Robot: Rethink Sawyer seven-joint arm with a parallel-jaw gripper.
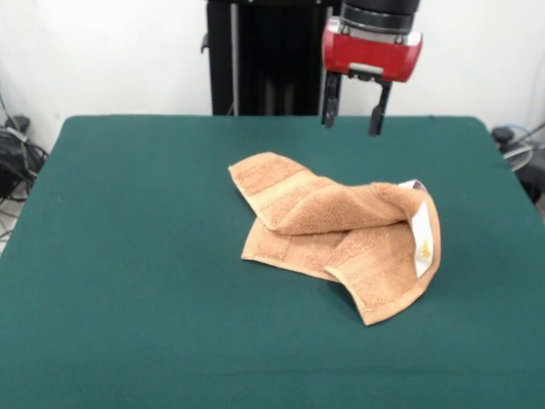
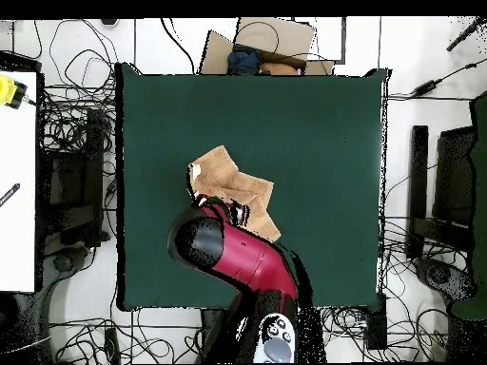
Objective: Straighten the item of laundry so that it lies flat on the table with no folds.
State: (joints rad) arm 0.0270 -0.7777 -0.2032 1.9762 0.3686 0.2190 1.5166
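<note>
The orange-tan towel [image 1: 341, 234] lies crumpled right of centre on the green table [image 1: 128, 256], one corner folded over (white tags showing). The end effector [image 1: 351, 109] hangs above, fingers apart, empty, probably poised to descend.

A robotics lab: tangled cables [image 2: 71, 143] litter the floor around the green-felted table [image 2: 314, 143].

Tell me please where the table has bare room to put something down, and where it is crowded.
In the front view, the table is bare from the towel to its left edge, along the whole near edge, and in a narrower strip right of the towel. The crowded part is the far middle, where the open gripper hangs just behind the crumpled towel.
</note>
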